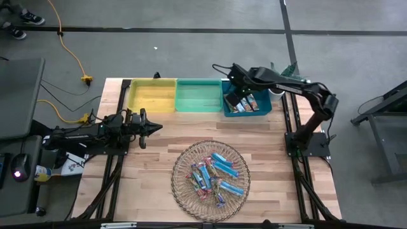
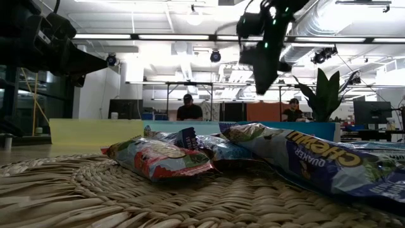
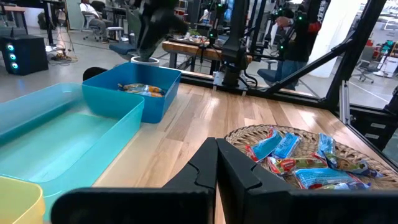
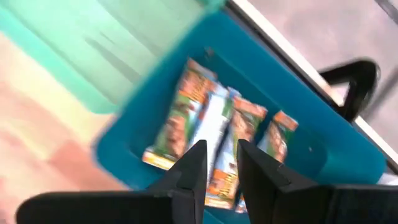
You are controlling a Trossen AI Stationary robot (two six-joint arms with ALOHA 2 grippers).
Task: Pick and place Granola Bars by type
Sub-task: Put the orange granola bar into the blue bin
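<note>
The right claw (image 1: 234, 95) is hanging over the blue bin (image 1: 264, 112) at the counter's (image 1: 152, 172) far edge, its fingers (image 4: 194, 167) set a little apart with nothing between them. Below it, several tan-orange bars (image 4: 186, 106) are lying side by side on the floor of the blue bin, touching one another. The green bin (image 1: 198, 95) is sitting just beside the blue one, and the yellow bin (image 1: 152, 95) beside that, the three in a row.

The left claw (image 1: 154, 127) is waiting well above the counter in front of the yellow bin, its fingers (image 3: 205, 168) pressed together and holding nothing.

The rest of the bars (image 1: 213, 172), light blue and pink-red ones mixed, are lying heaped in the basket (image 1: 182, 194) near the counter's front edge, well apart from both claws. In the low view a pink-red bar (image 2: 158, 158) is resting on the basket's weave, with a blue bar (image 2: 329, 161) overlapping others beside it.

Two people (image 2: 188, 107) are sitting in the room beyond the counter.
</note>
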